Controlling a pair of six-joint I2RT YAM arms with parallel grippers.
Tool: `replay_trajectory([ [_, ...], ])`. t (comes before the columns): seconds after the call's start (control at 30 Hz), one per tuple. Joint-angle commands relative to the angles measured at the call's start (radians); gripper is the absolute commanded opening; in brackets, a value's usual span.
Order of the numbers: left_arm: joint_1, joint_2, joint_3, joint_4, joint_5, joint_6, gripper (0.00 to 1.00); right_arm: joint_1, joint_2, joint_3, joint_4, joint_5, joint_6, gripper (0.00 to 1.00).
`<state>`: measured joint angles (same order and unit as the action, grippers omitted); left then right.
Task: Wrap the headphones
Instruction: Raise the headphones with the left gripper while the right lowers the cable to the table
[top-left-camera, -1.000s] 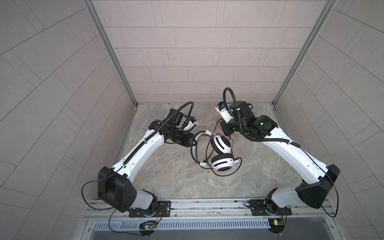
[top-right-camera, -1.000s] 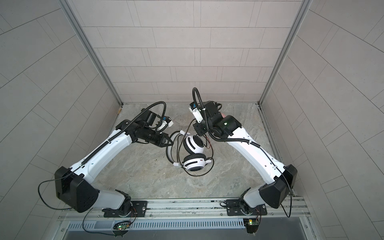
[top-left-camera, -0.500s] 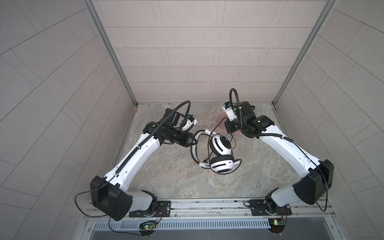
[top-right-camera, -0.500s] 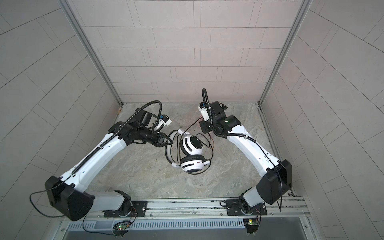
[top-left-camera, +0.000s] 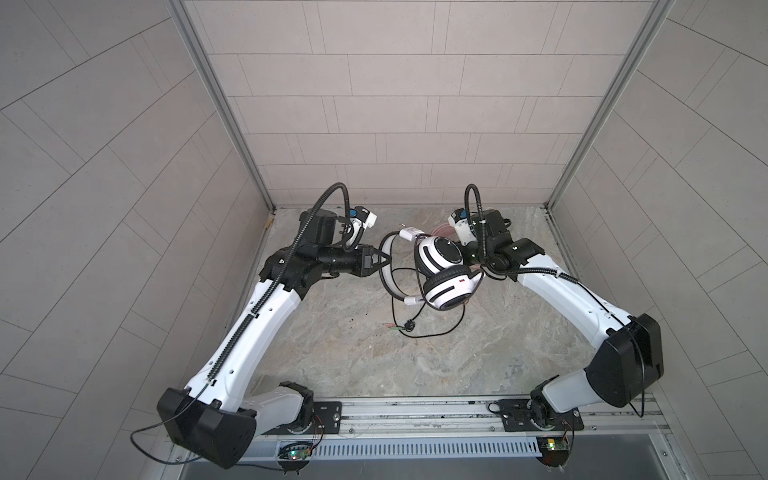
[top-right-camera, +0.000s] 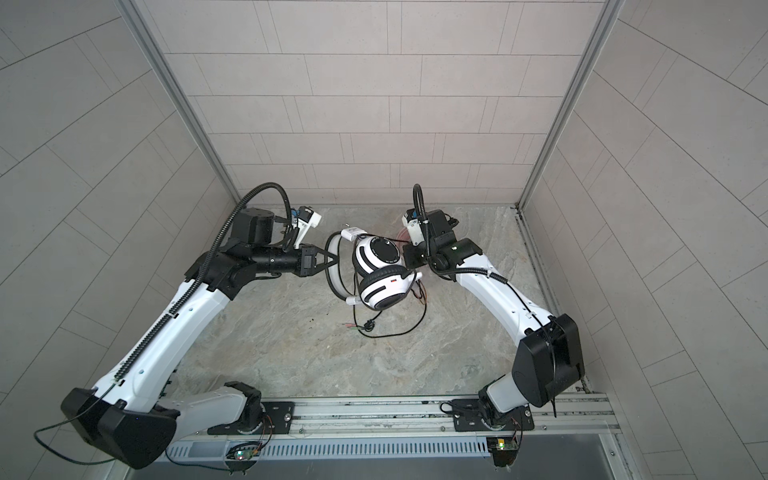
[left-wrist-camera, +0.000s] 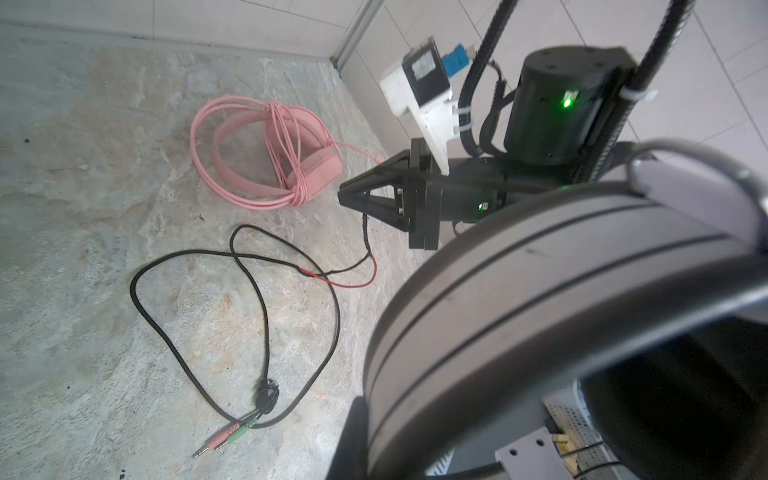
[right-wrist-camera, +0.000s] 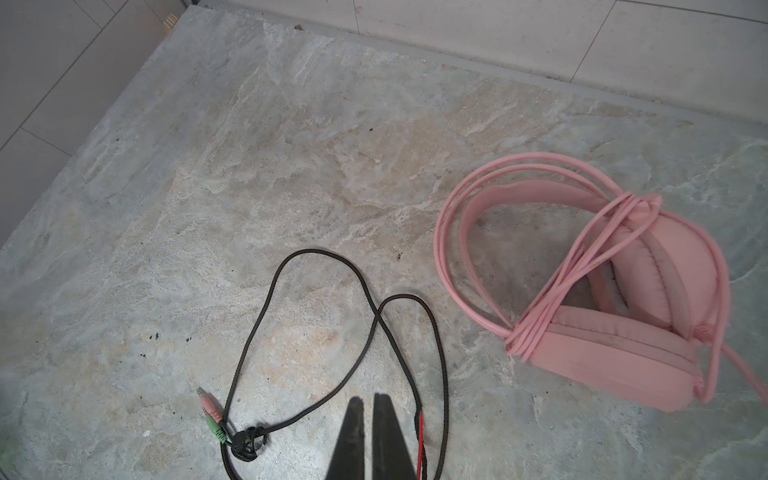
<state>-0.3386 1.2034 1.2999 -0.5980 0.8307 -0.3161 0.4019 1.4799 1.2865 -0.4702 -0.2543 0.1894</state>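
The white-and-black headphones (top-left-camera: 440, 257) (top-right-camera: 380, 257) hang above the floor. My left gripper (top-left-camera: 387, 260) (top-right-camera: 335, 260) is shut on their white headband (left-wrist-camera: 540, 291), which fills the left wrist view. Their thin black cable (left-wrist-camera: 266, 299) (right-wrist-camera: 365, 291) loops on the floor and rises to my right gripper (left-wrist-camera: 343, 195) (right-wrist-camera: 368, 399), which is shut on it beside the lower earcup. In both top views the earcups hide its tips. The pink headphones (right-wrist-camera: 602, 291) (left-wrist-camera: 266, 153) lie on the floor with their pink cable wound round them.
The black cable ends in pink and green plugs (right-wrist-camera: 210, 411) (left-wrist-camera: 224, 440) by a small knot on the stone floor (top-left-camera: 374, 365). A bare red strand (left-wrist-camera: 357, 282) shows where the cable's sheath is split. Tiled walls close in the back and both sides.
The right arm has moved only a little and its gripper is now to the right of the earcups. The left arm has turned the headset a little. Both grippers stayed shut.
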Motion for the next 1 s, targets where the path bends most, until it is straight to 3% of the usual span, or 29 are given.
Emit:
replay_trajectory([
  [0.0,0.014,-0.061,0.006,0.159,0.113,-0.093,0.0,-0.015,-0.003,-0.019,0.042,-0.037,0.039,0.04],
  [0.23,0.036,-0.063,-0.003,0.225,0.099,-0.159,0.0,-0.015,0.005,-0.056,0.15,-0.193,0.103,0.07],
  [0.5,0.071,-0.042,0.022,0.312,0.077,-0.234,0.0,-0.013,-0.027,-0.099,0.162,-0.195,0.099,0.07],
  [0.7,0.11,-0.044,0.015,0.483,0.058,-0.37,0.0,-0.014,-0.032,-0.148,0.177,-0.209,0.106,0.08],
  [0.97,0.145,-0.035,0.013,0.597,-0.045,-0.487,0.0,0.0,-0.034,-0.182,0.226,-0.25,0.137,0.1],
])
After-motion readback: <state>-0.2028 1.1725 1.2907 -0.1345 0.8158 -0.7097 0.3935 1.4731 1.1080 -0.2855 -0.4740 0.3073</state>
